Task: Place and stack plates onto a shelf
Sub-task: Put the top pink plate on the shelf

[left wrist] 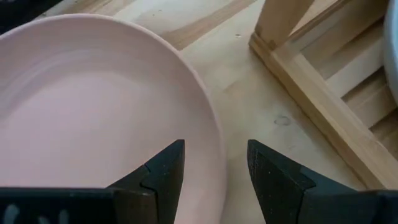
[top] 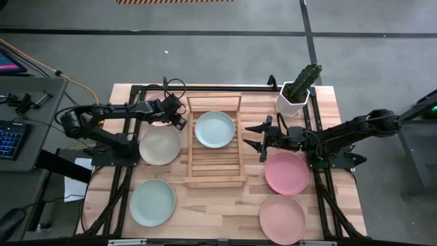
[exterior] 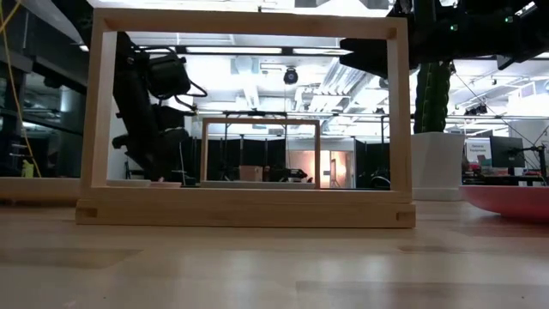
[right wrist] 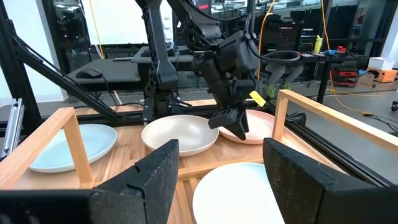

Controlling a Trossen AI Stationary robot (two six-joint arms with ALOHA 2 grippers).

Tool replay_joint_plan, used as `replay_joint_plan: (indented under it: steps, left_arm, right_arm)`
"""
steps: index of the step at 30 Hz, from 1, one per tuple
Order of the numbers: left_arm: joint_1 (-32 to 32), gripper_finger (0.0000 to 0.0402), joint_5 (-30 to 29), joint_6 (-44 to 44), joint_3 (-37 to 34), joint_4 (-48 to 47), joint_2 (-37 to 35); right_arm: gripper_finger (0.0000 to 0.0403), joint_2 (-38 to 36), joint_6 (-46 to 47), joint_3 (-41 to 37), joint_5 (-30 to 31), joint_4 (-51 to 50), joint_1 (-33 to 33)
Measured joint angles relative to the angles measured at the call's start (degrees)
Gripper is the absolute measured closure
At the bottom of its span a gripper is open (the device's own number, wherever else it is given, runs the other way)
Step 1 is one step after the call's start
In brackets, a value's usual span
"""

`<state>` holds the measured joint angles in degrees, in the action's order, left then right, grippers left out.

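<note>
Reaching for the next plate: left gripper (left wrist: 214, 177), fingers apart, straddling the rim of the pink plate (left wrist: 93, 106) far-left of the shelf (top: 216, 179). Next, probably: close, lift, carry over the rail onto the mint-blue plate (top: 214, 129). Right gripper (top: 258, 136) waiting open, right of the shelf.

A light wooden table (top: 225, 205) carries everything. At its middle the slatted shelf (top: 215, 179) is set, with one mint-blue plate (top: 214, 129) laid on its far half, between the two grippers. A pink plate (left wrist: 87, 118) lies directly under the spread fingers of the left gripper (top: 179, 114), its rim between them. A cream plate (top: 160, 145) is found just beside that gripper, nearer the table's front, and a second mint-blue plate (top: 152, 202) well beyond it. Just below the right gripper (top: 254, 137) two pink plates (top: 286, 172) (top: 282, 219) are laid. A white cactus pot (top: 294, 100) stands behind it.
</note>
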<state>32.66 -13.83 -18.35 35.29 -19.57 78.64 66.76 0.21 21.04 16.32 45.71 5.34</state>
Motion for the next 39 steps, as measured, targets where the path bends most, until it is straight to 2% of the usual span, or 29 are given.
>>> replay_joint_plan:
  steps: [15,19,23,25,28,33,39]
  left_arm:
    - [0.0,0.0244,-1.8,-0.5,0.0,3.2,7.2]
    - [0.0,0.0288,-5.5,-0.5,0.0,1.6,7.0]
    - [-0.1,0.0371,-7.3,0.2,0.0,0.7,6.2]
    - [-0.1,0.0390,-7.7,0.9,0.1,0.7,5.3]
    - [-0.3,0.0387,-7.8,0.8,1.0,-2.1,3.2]
    - [-2.5,0.0397,-11.5,0.7,5.0,-10.6,-3.2]
    - [-8.3,0.0399,-21.8,0.9,14.1,-22.2,-13.0]
  right_arm:
    - [0.0185,0.0,0.0,0.0,0.0,0.0,0.0]
    - [0.0185,0.0,0.0,0.0,0.0,0.0,0.0]
    - [0.0185,0.0,0.0,0.0,0.0,0.0,0.0]
    - [0.0185,0.0,0.0,0.0,0.0,0.0,0.0]
    - [0.0185,0.0,0.0,0.0,0.0,0.0,0.0]
    - [0.0185,0.0,0.0,0.0,0.0,0.0,0.0]
    - [0.0185,0.0,0.0,0.0,0.0,0.0,0.0]
